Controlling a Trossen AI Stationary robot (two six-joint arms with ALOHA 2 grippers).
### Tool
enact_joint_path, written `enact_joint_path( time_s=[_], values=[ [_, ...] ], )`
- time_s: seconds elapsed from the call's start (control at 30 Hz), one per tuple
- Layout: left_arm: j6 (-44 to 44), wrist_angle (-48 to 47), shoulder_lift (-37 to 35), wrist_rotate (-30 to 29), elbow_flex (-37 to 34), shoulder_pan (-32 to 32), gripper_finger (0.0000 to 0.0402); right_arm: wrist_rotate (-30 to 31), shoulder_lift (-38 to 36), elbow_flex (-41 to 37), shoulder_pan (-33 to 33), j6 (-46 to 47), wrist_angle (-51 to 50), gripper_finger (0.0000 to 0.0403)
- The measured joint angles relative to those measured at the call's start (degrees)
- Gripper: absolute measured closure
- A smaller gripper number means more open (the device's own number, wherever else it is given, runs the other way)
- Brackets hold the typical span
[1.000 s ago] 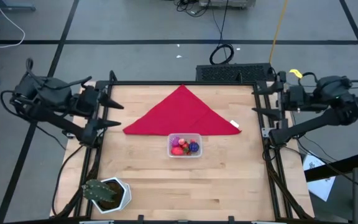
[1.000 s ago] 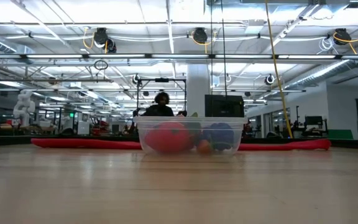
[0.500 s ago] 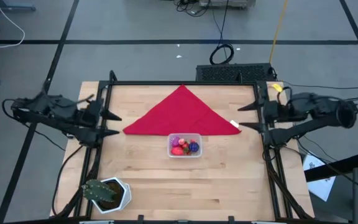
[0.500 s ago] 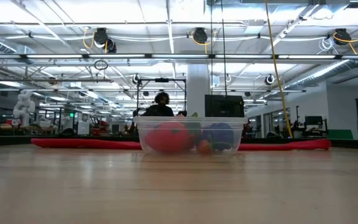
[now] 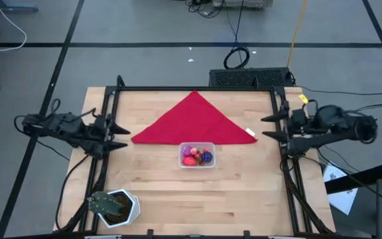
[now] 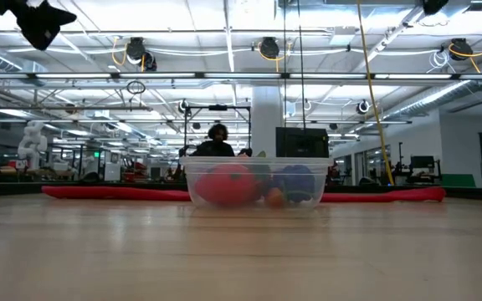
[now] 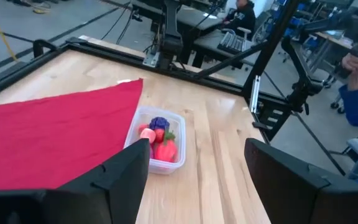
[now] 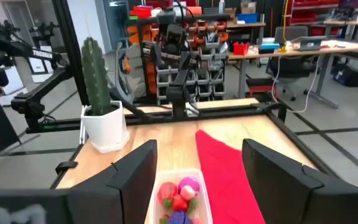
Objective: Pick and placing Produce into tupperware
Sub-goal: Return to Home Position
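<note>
The left hand (image 5: 119,135) hangs at the left edge of the bench (image 5: 197,199), its two fingers spread wide with nothing between them. The right hand (image 5: 265,127) hangs at the right edge, likewise wide open and empty. Both point inward, well apart from the tupperware (image 5: 197,166), which stands near the middle of the bench, just at the long edge of a red triangular cloth (image 5: 194,119). The produce (image 5: 196,156) lies inside it: red and pink pieces and a purple grape bunch. A green cactus (image 5: 105,204) in a white pot (image 5: 134,207) stands at a corner on the left arm's side.
</note>
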Motion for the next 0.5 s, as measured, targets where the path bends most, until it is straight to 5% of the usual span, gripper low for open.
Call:
enact_joint_path(
  time_s=[0.5],
  values=[
    [6.0, 5.5, -6.9, 1.8, -8.7, 0.0, 0.0131, -0.1, -17.6, -10.6, 0.0, 3.3, 0.5, 0.0174]
  ],
)
